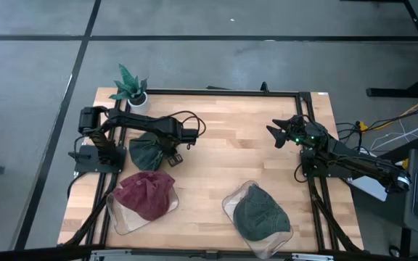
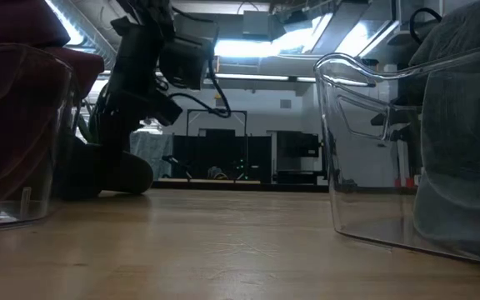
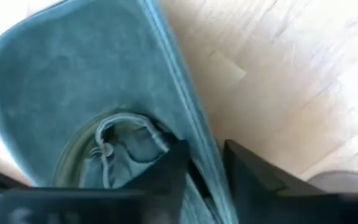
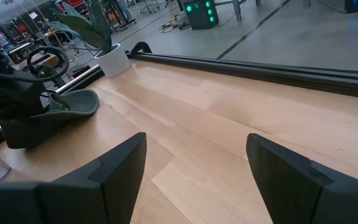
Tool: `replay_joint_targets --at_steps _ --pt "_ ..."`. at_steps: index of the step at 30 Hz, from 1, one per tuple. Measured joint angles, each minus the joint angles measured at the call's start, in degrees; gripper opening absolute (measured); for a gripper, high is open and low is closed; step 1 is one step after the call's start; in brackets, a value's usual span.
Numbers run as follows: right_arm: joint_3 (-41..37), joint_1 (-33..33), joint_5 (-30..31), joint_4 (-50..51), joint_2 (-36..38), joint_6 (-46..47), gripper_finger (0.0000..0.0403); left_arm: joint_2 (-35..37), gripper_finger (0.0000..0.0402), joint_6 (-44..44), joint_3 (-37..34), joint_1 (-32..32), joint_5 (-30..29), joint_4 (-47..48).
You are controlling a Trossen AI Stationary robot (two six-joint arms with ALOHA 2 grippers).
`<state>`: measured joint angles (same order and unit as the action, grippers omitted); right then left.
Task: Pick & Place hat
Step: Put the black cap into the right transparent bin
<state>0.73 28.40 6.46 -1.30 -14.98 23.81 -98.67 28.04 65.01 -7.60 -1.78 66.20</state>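
A dark teal cap [image 1: 145,154] lies on the wooden table's left half, also seen in the low view [image 2: 111,175] and the right wrist view [image 4: 73,104]. My left gripper [image 1: 167,151] is down at the cap's right side, its fingers closing around the brim [image 3: 207,171]. My right gripper [image 1: 278,133] hovers open over the table's right half, apart from everything [image 4: 194,168]. A red hat [image 1: 145,194] sits in a clear tub, and a grey-green hat [image 1: 261,213] sits in another. My left gripper is about to pinch the teal cap's brim [image 3: 199,149] between its two fingers, close to where the brim joins the crown. One finger [image 3: 169,171] lies on the inner side by the crown opening, the other finger [image 3: 247,180] on the outer side. The cap's crown rests on the table [image 2: 115,187].
A potted plant [image 1: 130,87] stands at the far left corner. The clear tub with the red hat [image 1: 125,217] is near the left front edge, and the tub with the grey-green hat [image 1: 231,204] is front centre-right. Bare wood [image 1: 231,152] lies between the arms.
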Motion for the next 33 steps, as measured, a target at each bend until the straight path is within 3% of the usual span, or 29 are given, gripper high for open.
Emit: replay_joint_targets --at_steps 3,5,21,33 --pt "0.00 0.00 0.00 0.00 0.00 -0.12 0.0275 1.09 0.0037 0.18 0.00 -0.01 -0.10 0.53" --pt "0.00 0.00 0.00 0.00 0.00 -0.05 0.0275 2.17 0.0015 1.58 0.00 0.00 -0.42 0.48" --pt "0.00 -0.02 0.00 0.00 0.00 -0.11 0.0275 20.04 0.0008 14.17 0.00 -0.07 -2.62 -12.87" --pt "0.00 -0.02 0.00 0.01 0.00 0.02 0.0275 25.60 0.0008 15.42 0.00 -0.07 -6.49 -33.74"
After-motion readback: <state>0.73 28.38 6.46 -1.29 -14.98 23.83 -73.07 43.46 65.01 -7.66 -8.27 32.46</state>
